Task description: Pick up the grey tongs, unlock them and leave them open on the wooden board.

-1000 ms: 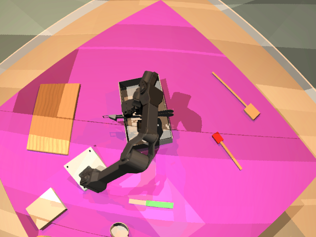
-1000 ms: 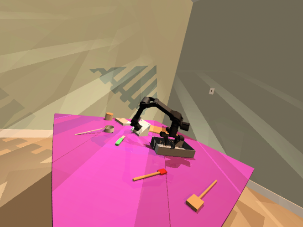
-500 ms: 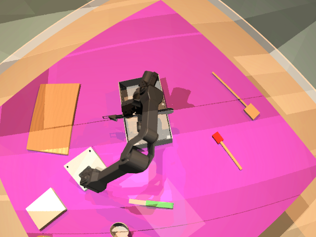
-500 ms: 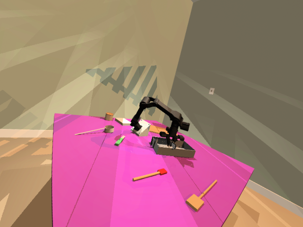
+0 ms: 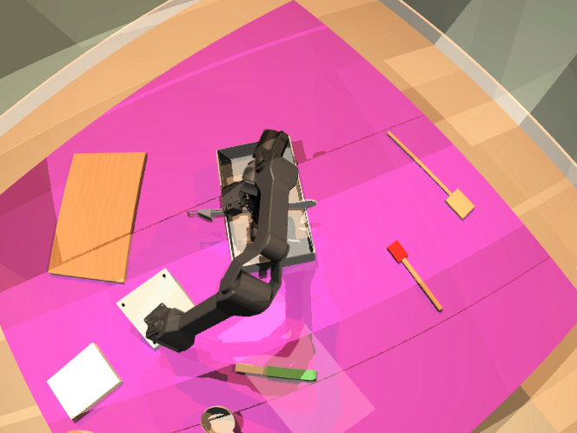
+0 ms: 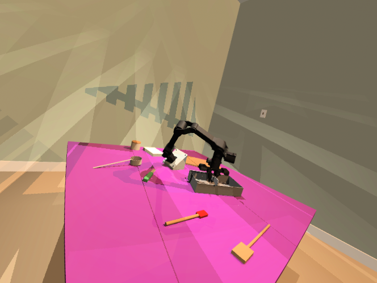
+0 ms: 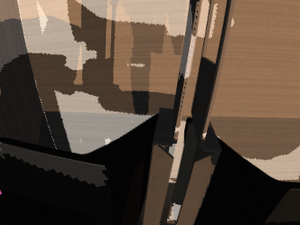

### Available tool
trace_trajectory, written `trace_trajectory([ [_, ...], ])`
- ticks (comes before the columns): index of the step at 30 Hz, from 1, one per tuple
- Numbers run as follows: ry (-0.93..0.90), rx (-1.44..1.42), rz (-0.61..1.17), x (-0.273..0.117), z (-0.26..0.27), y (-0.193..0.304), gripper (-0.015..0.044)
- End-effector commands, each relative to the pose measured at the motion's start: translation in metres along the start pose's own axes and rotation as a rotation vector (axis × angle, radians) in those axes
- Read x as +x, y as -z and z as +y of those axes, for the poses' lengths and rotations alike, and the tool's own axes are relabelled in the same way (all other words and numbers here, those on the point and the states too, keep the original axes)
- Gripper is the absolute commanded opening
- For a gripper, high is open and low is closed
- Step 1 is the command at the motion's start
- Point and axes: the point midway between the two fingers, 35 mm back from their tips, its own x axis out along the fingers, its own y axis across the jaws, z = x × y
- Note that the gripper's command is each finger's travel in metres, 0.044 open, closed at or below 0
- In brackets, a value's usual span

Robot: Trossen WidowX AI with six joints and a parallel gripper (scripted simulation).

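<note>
The grey tongs (image 5: pixel 204 214) (image 6: pixel 215 181) (image 7: pixel 197 183) lie across the roasting tin (image 5: pixel 299 260) (image 6: pixel 217 191), roughly level. In the top view one end with a thin loop sticks out past the tin's left wall and a rounded end past its right wall. My gripper (image 7: pixel 173 122) points down over the tin and is shut on the tongs. The wrist view shows its black fingers pressed against both tong arms, which run close together. The arm hides the middle of the tongs in the top view. The wooden board (image 5: pixel 98 216) (image 6: pixel 192 161) lies left of the tin.
A pale block (image 5: pixel 83 380) and a round pot (image 5: pixel 218 422) (image 6: pixel 135 161) are near the arm's base. A green-handled tool (image 5: pixel 288 373) (image 6: pixel 148 176), a red-headed tool (image 5: pixel 397 251) (image 6: pixel 201 213) and a wooden square-headed tool (image 5: pixel 460 203) (image 6: pixel 242 252) lie on the pink table.
</note>
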Motion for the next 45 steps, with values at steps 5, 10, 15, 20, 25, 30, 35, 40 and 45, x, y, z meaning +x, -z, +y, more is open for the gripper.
trace_trajectory([
  [5, 0.02, -0.034, 0.013, -0.073, -0.007, 0.003, -0.015],
  [10, 0.025, -0.063, 0.023, -0.125, -0.001, -0.002, -0.015],
  [15, 0.025, -0.063, 0.023, -0.125, -0.001, -0.002, -0.015],
  [20, 0.021, -0.066, 0.028, -0.123, -0.001, -0.003, -0.015],
  [25, 0.027, 0.001, 0.022, -0.126, -0.014, -0.018, -0.015],
  [30, 0.035, 0.115, 0.013, -0.13, -0.033, -0.045, -0.015],
  [35, 0.038, 0.225, 0.006, -0.132, -0.05, -0.075, -0.015],
  [40, 0.039, 0.338, 0.0, -0.133, -0.066, -0.106, -0.015],
  [45, 0.034, 0.456, -0.006, -0.134, -0.078, -0.136, -0.015],
])
